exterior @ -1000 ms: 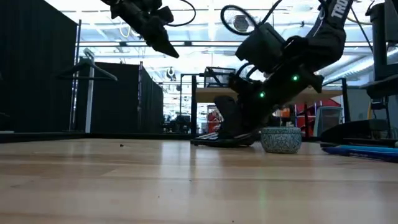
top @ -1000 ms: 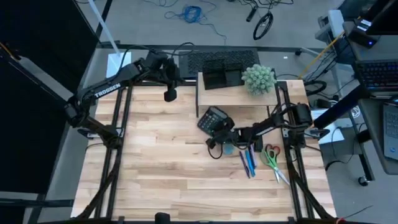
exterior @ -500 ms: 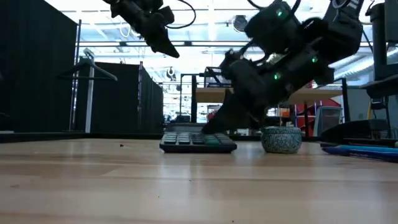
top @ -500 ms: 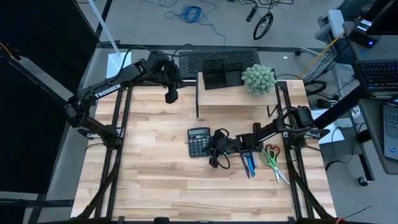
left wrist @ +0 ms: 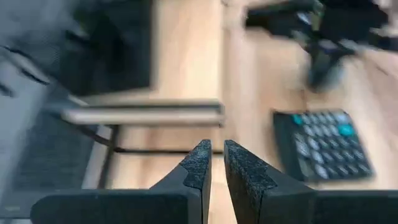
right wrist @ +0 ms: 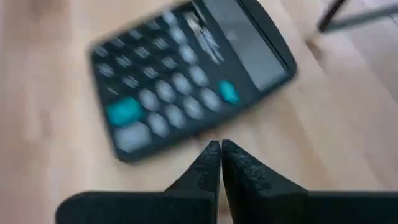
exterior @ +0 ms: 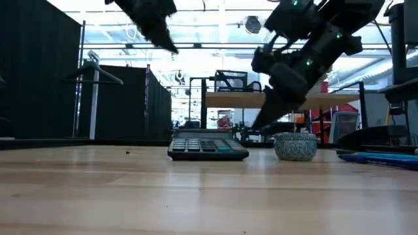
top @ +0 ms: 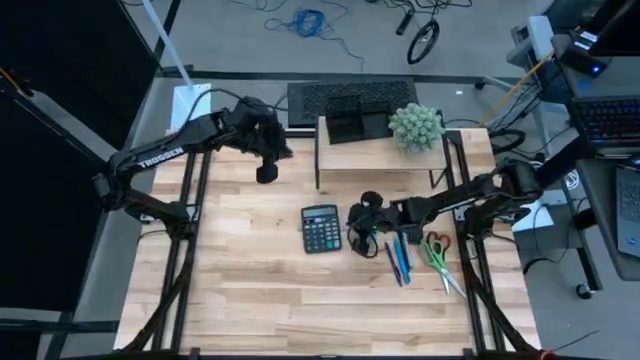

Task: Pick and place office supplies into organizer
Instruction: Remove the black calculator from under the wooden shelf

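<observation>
We see the right gripper (top: 362,222) above the table (top: 250,290) near its middle, just right of the calculator (top: 320,228), which lies flat. In its wrist view the right fingers (right wrist: 205,167) are closed together with nothing between them, the calculator (right wrist: 186,81) just ahead. The left gripper (top: 266,170) hangs over the table's far left part, just left of the riser (top: 380,150); its fingers (left wrist: 199,168) are nearly together, a thin gap between them, holding nothing.

The pens (top: 400,260) lie side by side right of the right gripper, and the scissors (top: 438,256) lie just beyond them near the right edge. In the low view a small round bowl-like piece (exterior: 295,145) sits on the table right of the calculator (exterior: 208,149). The organizer (top: 356,124) sits on the riser, beside the green plant ball (top: 415,126). We cannot tell what it holds.
</observation>
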You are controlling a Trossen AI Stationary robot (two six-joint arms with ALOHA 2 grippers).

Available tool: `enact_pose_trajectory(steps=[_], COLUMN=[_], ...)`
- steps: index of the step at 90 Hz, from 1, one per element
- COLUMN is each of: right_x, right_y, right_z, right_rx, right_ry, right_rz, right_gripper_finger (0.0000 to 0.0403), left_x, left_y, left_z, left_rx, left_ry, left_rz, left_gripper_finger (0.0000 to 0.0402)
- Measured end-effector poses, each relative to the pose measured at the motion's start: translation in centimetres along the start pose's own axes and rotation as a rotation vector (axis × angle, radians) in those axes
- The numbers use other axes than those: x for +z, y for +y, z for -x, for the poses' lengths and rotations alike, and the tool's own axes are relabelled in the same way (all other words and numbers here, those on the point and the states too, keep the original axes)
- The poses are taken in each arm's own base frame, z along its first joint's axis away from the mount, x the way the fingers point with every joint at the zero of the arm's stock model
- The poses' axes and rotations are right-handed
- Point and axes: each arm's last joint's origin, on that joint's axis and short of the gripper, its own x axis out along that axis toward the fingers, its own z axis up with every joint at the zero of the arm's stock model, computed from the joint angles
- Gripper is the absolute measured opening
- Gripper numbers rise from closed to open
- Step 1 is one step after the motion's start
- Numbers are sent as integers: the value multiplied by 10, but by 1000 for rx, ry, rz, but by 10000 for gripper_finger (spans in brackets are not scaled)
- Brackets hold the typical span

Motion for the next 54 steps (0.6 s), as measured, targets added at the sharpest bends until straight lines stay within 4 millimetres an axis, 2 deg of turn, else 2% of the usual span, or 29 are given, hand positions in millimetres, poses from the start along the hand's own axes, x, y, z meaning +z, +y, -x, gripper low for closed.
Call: enact_pose_trajectory(steps=[22,38,54], right_x=[1,15,24], right_y=[-11,-6,-2], right_z=[-23,-38,-45], right_rx=[79,52,33], right_ry=[28,140,235], right_rz=[-27,31,71], right_gripper_finger=[0,0,0], left_x=[-28,-59,-79], left_y=[-5,-15,-22], left_z=[-23,-44,-48], left_rx=[-35,-72,-65], left_ry=[59,86,89], left_rz=[58,107,135], left_gripper_finger=[33,33,33])
